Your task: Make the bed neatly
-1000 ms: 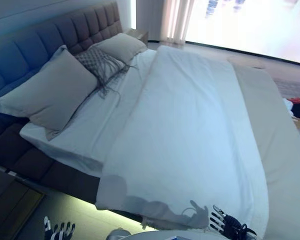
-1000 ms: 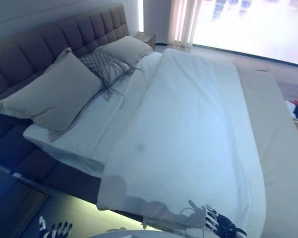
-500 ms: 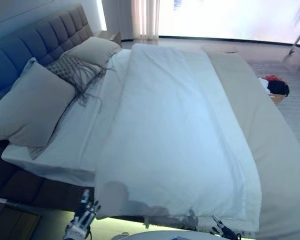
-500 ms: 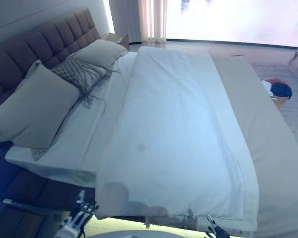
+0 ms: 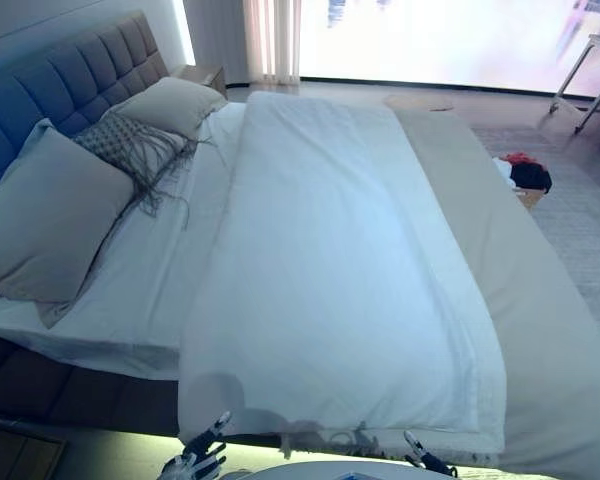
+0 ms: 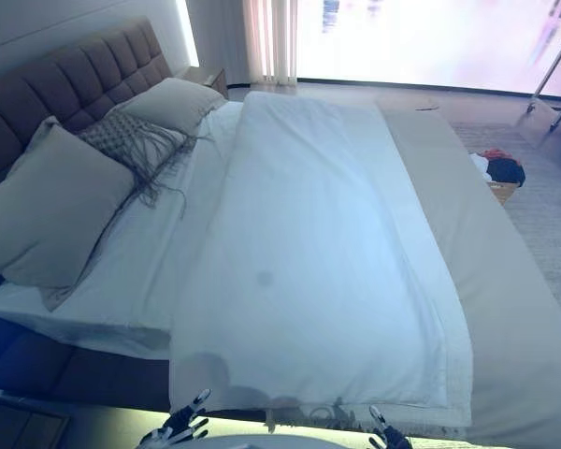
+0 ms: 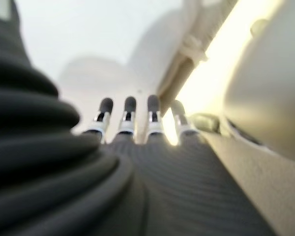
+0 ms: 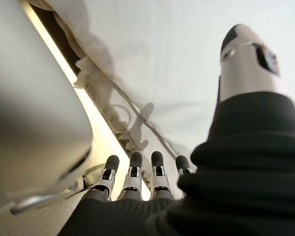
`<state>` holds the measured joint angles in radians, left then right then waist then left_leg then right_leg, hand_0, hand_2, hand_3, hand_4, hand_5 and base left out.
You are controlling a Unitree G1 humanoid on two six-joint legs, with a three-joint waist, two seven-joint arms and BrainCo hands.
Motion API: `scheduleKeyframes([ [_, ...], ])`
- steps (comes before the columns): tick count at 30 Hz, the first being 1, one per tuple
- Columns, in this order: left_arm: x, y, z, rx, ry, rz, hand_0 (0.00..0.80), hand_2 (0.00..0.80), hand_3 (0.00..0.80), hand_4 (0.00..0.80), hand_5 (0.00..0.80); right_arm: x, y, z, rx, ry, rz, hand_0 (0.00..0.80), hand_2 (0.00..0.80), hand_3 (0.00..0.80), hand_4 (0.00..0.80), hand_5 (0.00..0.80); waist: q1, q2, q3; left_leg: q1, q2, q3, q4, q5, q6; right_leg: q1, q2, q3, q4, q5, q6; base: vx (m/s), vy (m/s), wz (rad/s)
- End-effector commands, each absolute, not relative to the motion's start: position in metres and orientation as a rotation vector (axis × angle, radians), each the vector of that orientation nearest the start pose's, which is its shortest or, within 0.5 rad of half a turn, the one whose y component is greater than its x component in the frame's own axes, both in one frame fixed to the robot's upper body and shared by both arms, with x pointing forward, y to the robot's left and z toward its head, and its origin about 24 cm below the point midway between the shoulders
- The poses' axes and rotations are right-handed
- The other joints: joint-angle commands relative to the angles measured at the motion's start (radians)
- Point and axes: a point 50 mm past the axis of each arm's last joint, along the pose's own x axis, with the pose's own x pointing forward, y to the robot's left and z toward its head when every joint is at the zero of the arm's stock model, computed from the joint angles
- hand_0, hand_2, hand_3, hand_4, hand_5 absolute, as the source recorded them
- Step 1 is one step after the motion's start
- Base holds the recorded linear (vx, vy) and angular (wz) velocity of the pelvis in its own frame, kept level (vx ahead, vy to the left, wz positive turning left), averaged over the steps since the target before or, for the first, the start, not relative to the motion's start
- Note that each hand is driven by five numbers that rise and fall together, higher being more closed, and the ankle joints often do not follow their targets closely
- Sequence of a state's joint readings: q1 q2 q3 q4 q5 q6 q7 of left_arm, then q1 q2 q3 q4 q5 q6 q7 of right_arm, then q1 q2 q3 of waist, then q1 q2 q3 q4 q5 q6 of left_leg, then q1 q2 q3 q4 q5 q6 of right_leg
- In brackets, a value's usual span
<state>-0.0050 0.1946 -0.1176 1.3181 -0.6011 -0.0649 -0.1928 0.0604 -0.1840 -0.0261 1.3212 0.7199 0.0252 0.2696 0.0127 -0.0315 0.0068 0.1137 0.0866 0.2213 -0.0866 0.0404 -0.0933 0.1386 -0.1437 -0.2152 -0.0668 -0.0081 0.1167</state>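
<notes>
A white duvet (image 5: 335,260) lies flat along the middle of the bed, its near edge hanging over the bed's side in front of me. A beige bedspread (image 5: 525,300) covers the bed's right part. Two beige pillows (image 5: 45,215) and a grey fringed cushion (image 5: 130,145) lean near the tufted headboard (image 5: 65,75). My left hand (image 5: 198,460) is low at the duvet's near left corner, fingers straight and empty; its wrist view shows the fingers (image 7: 129,115) extended. My right hand (image 5: 420,462) is low near the duvet's near right edge, fingers (image 8: 133,172) straight, holding nothing.
A nightstand (image 5: 202,75) stands beyond the far pillow. A basket with dark and red clothes (image 5: 525,178) sits on the carpet to the right. A metal stand (image 5: 585,65) is at the far right by the bright window. A lit strip runs under the bed frame (image 5: 100,405).
The camera has swung right, so the bed sits more centred. My left hand has moved right toward the duvet's near corner and dropped lower; my right hand has sunk to the picture's bottom edge.
</notes>
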Motion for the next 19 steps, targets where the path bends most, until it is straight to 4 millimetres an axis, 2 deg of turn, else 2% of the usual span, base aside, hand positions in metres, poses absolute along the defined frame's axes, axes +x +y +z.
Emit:
scheduleKeyframes([
  [1, 0.102, 0.197, -0.166, -0.33, 1.135, 0.196, 0.0, 0.0, 0.0, 0.0, 0.0, 0.076, -0.207, -0.17, 0.636, 1.142, -0.384, 0.0, 0.0, 0.0, 0.0, 0.0, -0.005, 0.014, 0.025, 0.003, -0.007, -0.037, -0.001, -0.026, 0.045, -0.039, -0.023, -0.049, -0.02, 0.107, 0.006, 0.0, 0.0, 0.0],
  [8, 0.109, 0.196, -0.164, -0.318, 1.104, 0.202, 0.0, 0.0, 0.0, 0.0, 0.0, 0.083, -0.199, -0.17, 0.6, 1.154, -0.318, 0.0, 0.0, 0.0, 0.0, 0.0, 0.002, 0.015, 0.029, -0.001, -0.007, -0.045, -0.001, -0.023, 0.043, -0.039, -0.027, -0.054, -0.02, 0.109, 0.008, 0.0, 0.0, 0.0],
  [19, 0.106, 0.196, -0.165, -0.334, 1.101, 0.195, 0.0, 0.0, 0.0, 0.0, 0.0, 0.083, -0.197, -0.17, 0.585, 1.163, -0.287, 0.0, 0.0, 0.0, 0.0, 0.0, 0.003, 0.012, 0.026, -0.005, -0.01, -0.048, -0.001, -0.024, 0.046, -0.044, -0.031, -0.054, -0.02, 0.112, 0.013, 0.0, 0.0, 0.0],
])
